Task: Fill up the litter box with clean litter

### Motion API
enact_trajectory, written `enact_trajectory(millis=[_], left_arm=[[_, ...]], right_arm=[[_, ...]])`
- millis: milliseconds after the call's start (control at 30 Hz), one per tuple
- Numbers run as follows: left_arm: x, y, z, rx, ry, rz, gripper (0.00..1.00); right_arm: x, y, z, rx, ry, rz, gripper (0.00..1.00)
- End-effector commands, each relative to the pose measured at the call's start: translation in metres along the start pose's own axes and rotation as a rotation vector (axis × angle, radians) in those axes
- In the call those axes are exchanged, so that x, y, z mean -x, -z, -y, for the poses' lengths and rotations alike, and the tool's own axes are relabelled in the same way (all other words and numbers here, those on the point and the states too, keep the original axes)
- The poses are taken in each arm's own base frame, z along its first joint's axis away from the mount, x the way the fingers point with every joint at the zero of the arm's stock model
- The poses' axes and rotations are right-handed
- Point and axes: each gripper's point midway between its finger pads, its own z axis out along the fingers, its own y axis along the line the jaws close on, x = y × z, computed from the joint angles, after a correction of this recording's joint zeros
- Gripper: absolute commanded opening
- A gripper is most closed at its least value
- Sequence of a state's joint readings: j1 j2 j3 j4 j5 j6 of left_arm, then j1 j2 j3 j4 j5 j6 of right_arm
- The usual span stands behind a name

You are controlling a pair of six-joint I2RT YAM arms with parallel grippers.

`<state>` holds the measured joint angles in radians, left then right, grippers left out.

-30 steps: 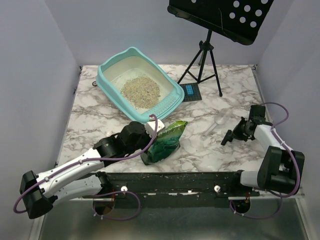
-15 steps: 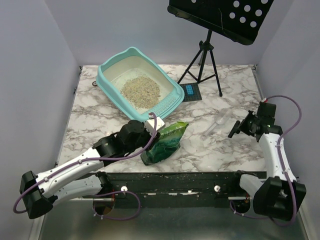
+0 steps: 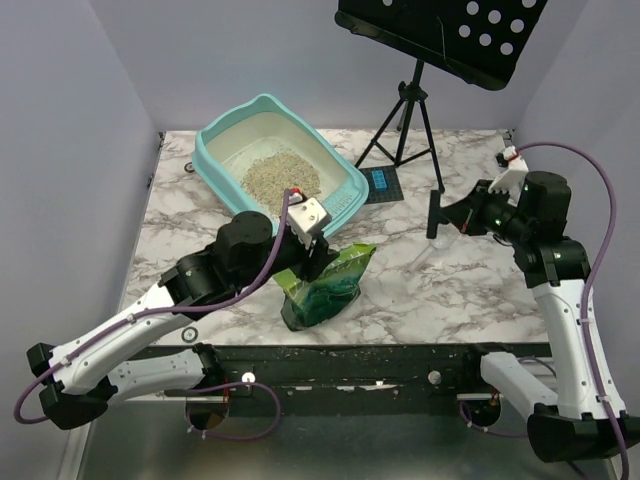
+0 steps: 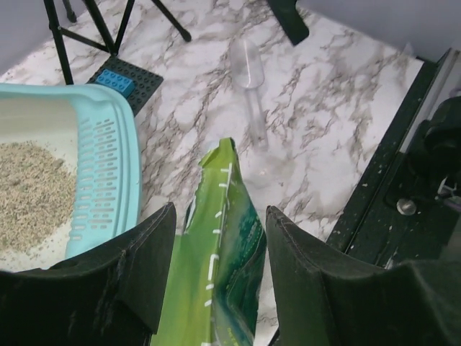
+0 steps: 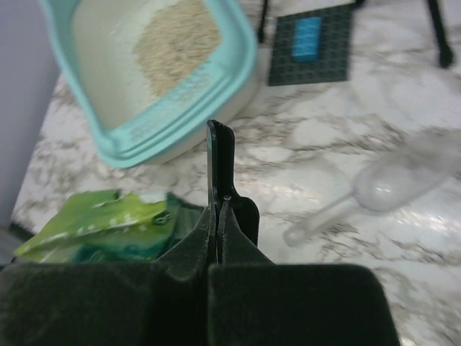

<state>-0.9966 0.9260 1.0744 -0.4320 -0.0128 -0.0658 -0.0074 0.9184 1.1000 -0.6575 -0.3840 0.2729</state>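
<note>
At the near edge of the table, just past the black rail [image 3: 360,355], the green bag [image 3: 325,290] is seen standing on the marble, its torn top leaning up and to the right. Above it is the left gripper [image 3: 318,262], whose fingers [image 4: 137,274] are spread apart, clear of the foil. No squeeze on the bag can be made out, so the bag is judged to be resting on the table under its own weight rather than being carried.

Further out and to the right, a clear scoop [image 4: 248,68] is left lying flat on the table, touched by nothing. Near it, raised off the surface, the right gripper [image 3: 434,215] is held with its 2 fingers pressed together on a black bar-shaped thing, a pose judged to keep it out of the way.

Behind the bag, the litter box [image 3: 215,135] is set with its slotted front edge turned toward the bag, which suits pouring over that low side. The clean litter [image 3: 280,178] is heaped as 1 loose pile in the middle of the cream floor, with bare floor around it, so the filling is judged only partly done.

Just beside the box's right corner a black baseplate [image 3: 382,182] with a blue brick is laid, and farthest back a tripod stand [image 3: 410,120] is placed.
</note>
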Motion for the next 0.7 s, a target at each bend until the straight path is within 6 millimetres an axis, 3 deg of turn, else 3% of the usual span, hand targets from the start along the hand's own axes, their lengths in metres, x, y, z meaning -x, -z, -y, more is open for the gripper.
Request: enact_trajectory(millis=[0,167,367,667], left_arm=[[0.017,-0.01,0.016,-0.083,0.093,-0.003,0.6],[0.044,-0.021,0.031,-0.242,0.256,0.126,0.55],[0.064,-0.023,0.034,-0.42,0.404,0.323,0.53],[0.077,-0.011,0.024,-0.577,0.534,0.517,0.52]], right_arm=[[0.001,0.023,-0.081,0.369,0.149,-0.035,0.01],[0.002,0.04,-0.122,0.535,0.259,-0.042,0.0],[0.005,0.052,-0.147,0.686,0.308,-0.023,0.0],[-0.005,0.046,-0.175,0.796,0.312,-0.038,0.01]])
